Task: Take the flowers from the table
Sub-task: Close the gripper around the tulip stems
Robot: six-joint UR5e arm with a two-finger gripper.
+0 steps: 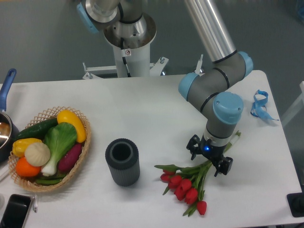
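1. The flowers (187,183) are seen lying flat on the white bench (156,114), near its front edge and right of centre, with the red heads pointing near-left and the green stems running up to the far right.
2. The gripper (209,160) is positioned directly over the stems, with its jaws spread wide, one on each side of the stem bundle; nothing is held.
3. The task is judged to be at the approach stage: the gripper is aligned over the stems, but closing and lifting are not yet done.
4. Whether the fingertips are touching the bench or the stems cannot be told, since the wrist blocks that spot.
5. The middle of the stems is hidden under the gripper, and any tie on the bunch cannot be made out.
6. A dark grey cylinder (122,162) stands just left of the flowers; a basket of vegetables (47,147) sits at the far left, well apart.
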